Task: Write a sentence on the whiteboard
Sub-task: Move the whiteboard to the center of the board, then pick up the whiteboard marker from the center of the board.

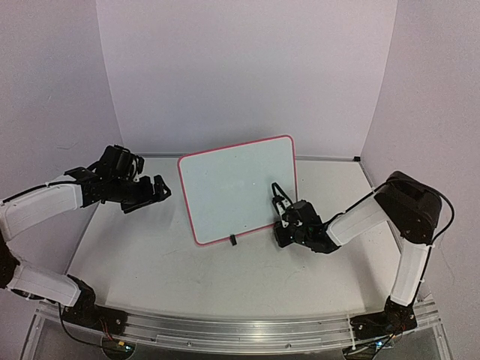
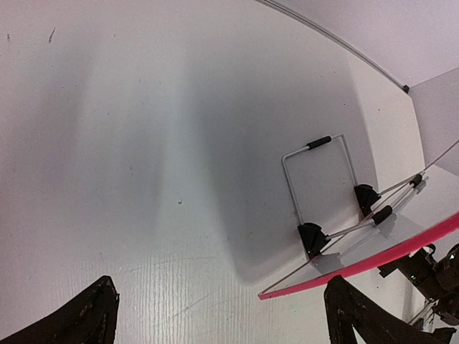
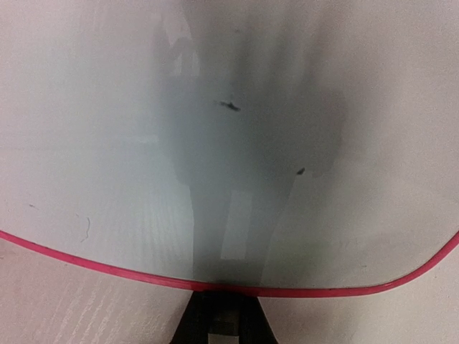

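From my end this looks like a robotics lab cell. Plain white backdrop panels [image 1: 247, 67] close off the top and both sides of the overhead view. A white table [image 1: 172, 270] fills the middle, with the whiteboard [image 1: 232, 195] propped on it. Along the bottom edge an aluminium rail [image 1: 240, 339] carries the left arm's base [image 1: 76, 300] and the right arm's base [image 1: 394, 319], with thin cables [image 1: 112, 341] beside them.
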Controlling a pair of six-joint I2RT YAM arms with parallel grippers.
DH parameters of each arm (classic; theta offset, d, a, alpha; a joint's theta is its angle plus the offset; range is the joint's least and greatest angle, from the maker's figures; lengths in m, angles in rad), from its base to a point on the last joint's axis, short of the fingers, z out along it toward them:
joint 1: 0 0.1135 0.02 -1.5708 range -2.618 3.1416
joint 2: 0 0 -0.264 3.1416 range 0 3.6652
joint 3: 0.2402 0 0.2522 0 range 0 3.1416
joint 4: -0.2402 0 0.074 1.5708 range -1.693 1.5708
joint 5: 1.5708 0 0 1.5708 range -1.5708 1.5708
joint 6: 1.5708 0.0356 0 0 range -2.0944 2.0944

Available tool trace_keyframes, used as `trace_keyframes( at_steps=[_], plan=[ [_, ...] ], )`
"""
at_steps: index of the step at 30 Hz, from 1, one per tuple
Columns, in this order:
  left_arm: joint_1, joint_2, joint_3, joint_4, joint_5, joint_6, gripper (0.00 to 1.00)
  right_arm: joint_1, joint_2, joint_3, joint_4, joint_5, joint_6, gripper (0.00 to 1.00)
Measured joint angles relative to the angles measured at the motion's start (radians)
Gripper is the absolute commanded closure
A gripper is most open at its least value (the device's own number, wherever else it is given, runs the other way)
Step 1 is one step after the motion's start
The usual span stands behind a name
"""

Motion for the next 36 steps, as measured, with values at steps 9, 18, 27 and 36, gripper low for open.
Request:
trace_keyframes(
  at_steps=[9, 18, 27, 36],
  plan=[
    [0.003, -0.069, -0.024, -0.051, -0.048, 0.000, 0.01, 0.110, -0.029, -0.036, -0.014, 0.085, 0.102, 0.95],
    [0.008, -0.109, -0.053, -0.080, -0.094, 0.002, 0.01, 0.151, -0.134, -0.097, -0.036, 0.087, 0.192, 0.32],
    [0.008, -0.177, -0.067, -0.092, -0.132, 0.059, 0.01, 0.156, -0.567, -0.224, -0.177, 0.188, 0.295, 0.10],
    [0.008, -0.264, -0.070, -0.106, -0.169, 0.134, 0.01, -0.045, -0.728, -0.208, -0.535, 0.221, 0.470, 0.02]
  ],
)
